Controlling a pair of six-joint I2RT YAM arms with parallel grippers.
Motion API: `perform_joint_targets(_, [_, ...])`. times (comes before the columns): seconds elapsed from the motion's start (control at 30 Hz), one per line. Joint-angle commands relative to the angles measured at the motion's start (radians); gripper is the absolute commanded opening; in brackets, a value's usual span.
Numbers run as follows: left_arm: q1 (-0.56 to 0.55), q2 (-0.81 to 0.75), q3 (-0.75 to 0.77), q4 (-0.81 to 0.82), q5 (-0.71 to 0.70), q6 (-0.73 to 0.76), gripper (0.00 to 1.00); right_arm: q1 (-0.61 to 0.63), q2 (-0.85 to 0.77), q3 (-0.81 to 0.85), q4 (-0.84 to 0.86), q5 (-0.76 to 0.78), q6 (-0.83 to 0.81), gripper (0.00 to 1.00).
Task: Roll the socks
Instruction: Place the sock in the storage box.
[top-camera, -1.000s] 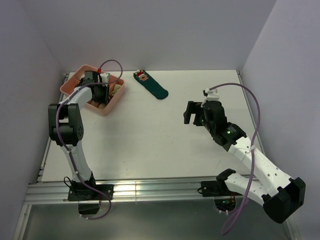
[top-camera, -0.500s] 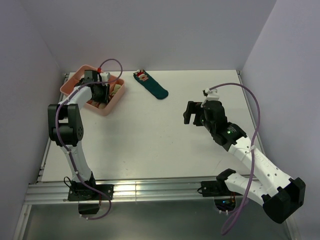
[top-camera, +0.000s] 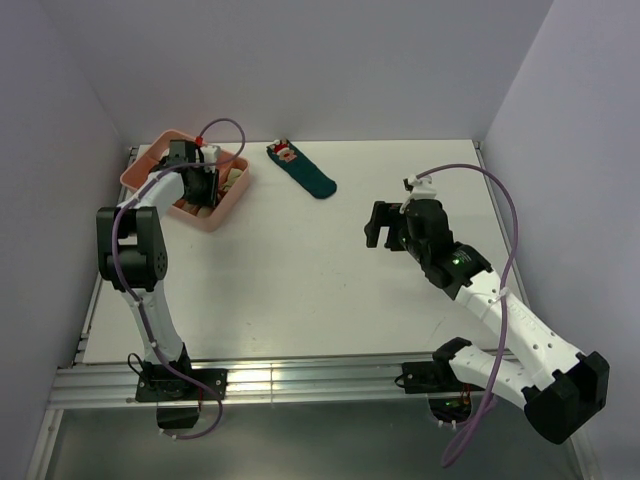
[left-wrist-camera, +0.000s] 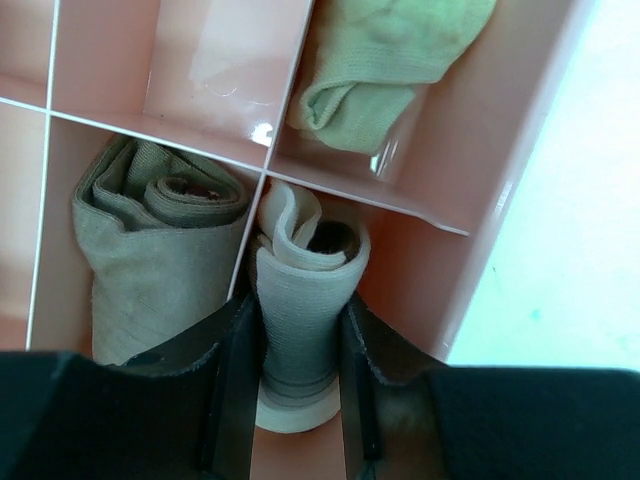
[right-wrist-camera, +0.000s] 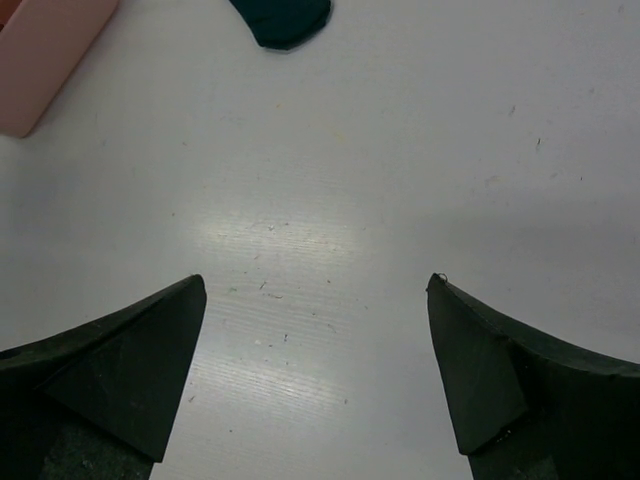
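Both rolled in the ten-o'clock tray (left-wrist-camera: 505, 180): tan sock (left-wrist-camera: 160, 250) done, cream sock (left-wrist-camera: 300, 285) pinched by left gripper (left-wrist-camera: 298, 345), awaiting release; right gripper (right-wrist-camera: 315, 350) wide.

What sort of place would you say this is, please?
Probably a robotics lab workcell: a white table boxed in by plain walls, an aluminium rail at its near edge, and a pink divided tray.
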Motion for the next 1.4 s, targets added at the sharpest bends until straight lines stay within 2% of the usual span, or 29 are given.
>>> perform_joint_targets(0.0, [-0.004,0.029,0.026,-0.016,0.003,-0.012,0.35,-0.009,0.009,0.045,0.021,-0.002,-0.003,0.98])
perform_joint_targets(0.2, [-0.006,0.047,0.057,-0.034,0.000,-0.020,0.38,-0.009,0.023,0.054,0.025,-0.019,0.000,0.98])
perform_joint_targets(0.23, [-0.006,0.049,0.057,-0.036,0.003,-0.021,0.46,-0.009,0.023,0.054,0.027,-0.019,0.001,0.98])
perform_joint_targets(0.27, [-0.007,0.049,0.058,-0.034,0.006,-0.026,0.47,-0.009,0.023,0.054,0.029,-0.021,0.000,0.98])
perform_joint_targets(0.67, [-0.016,-0.013,0.128,-0.108,-0.066,-0.040,0.47,-0.009,0.036,0.071,0.041,-0.044,-0.005,0.97])
perform_joint_targets(0.87, [-0.023,-0.031,0.063,-0.082,-0.056,-0.051,0.46,-0.011,0.032,0.071,0.036,-0.056,-0.003,0.97])
perform_joint_targets(1.0, [-0.027,-0.010,0.026,-0.059,-0.053,-0.055,0.41,-0.009,0.027,0.066,0.033,-0.062,0.003,0.97])
perform_joint_targets(1.2, [-0.029,0.053,0.025,-0.045,-0.069,-0.071,0.44,-0.011,0.023,0.060,0.030,-0.073,0.014,0.96])
perform_joint_targets(1.37, [-0.035,-0.054,-0.018,0.019,-0.101,-0.072,0.42,-0.009,0.004,0.054,0.024,-0.068,0.018,0.96])
